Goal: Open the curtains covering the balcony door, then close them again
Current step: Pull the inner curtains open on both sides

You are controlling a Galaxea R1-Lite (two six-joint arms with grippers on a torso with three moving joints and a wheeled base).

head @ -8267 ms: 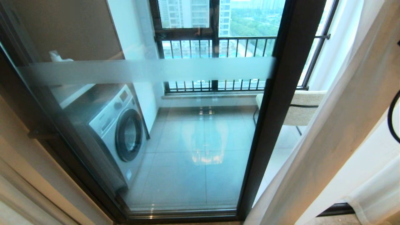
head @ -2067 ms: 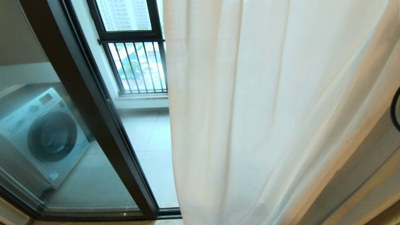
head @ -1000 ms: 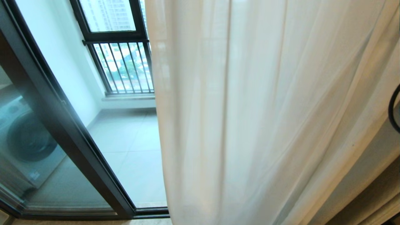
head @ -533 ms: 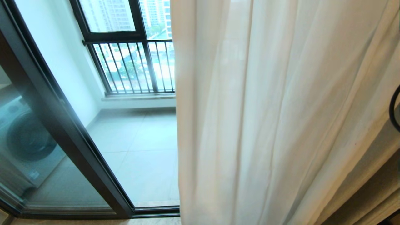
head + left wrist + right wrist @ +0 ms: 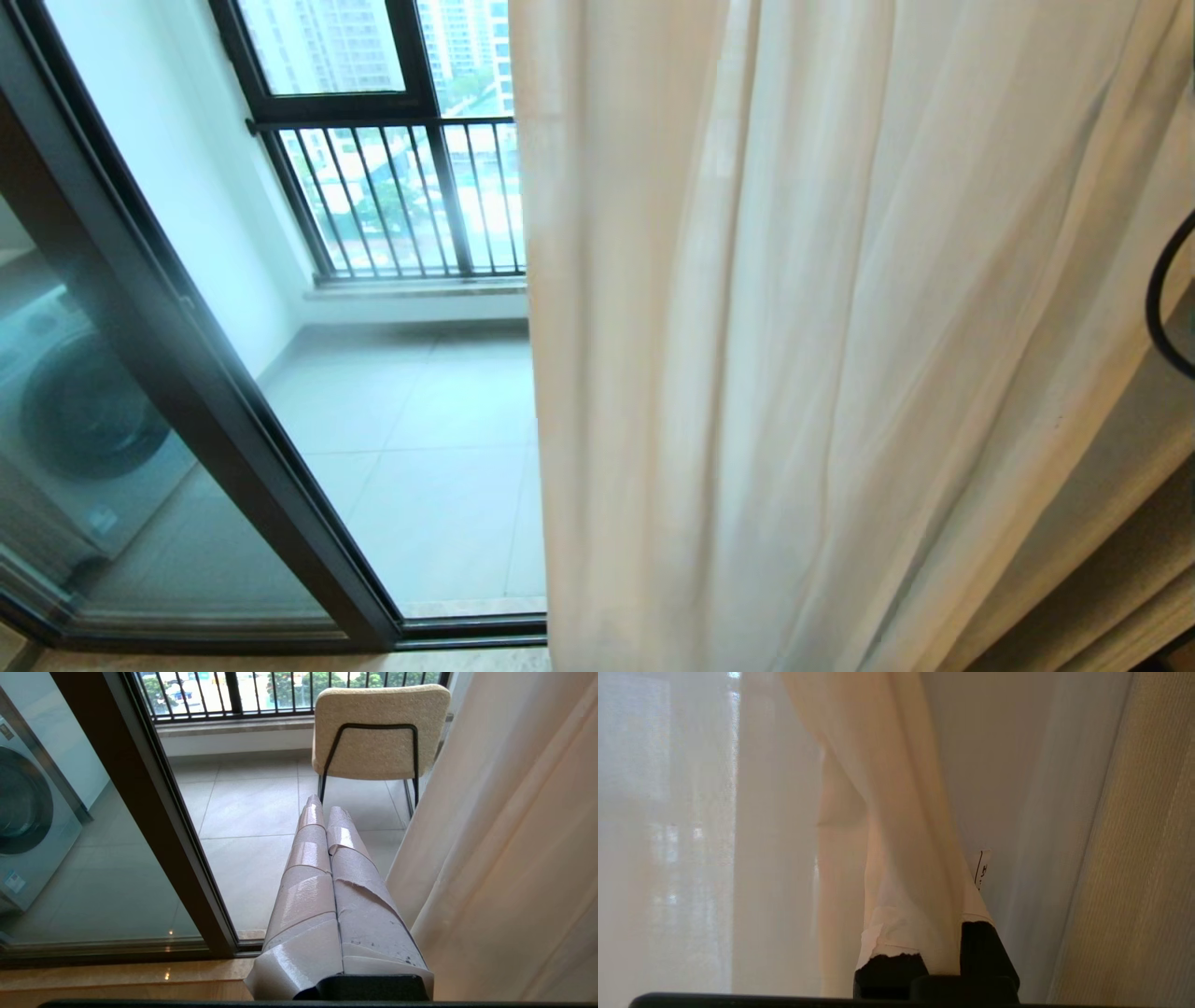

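While right gripper (image 5: 920, 933) pinches the curtains (image 5: 794, 355), tiled balcony floor (image 5: 429, 448) shows beyond.

1. The sheer white curtains (image 5: 794, 355) hide the right half of the balcony door (image 5: 215, 439) in the head view.
2. The washing machine (image 5: 70, 420) is cut off by the left edge and blurred behind glass.
3. In the right wrist view, a curtain fold hides part of the right gripper (image 5: 938, 952).
4. A small label (image 5: 981, 870) is too small to read.
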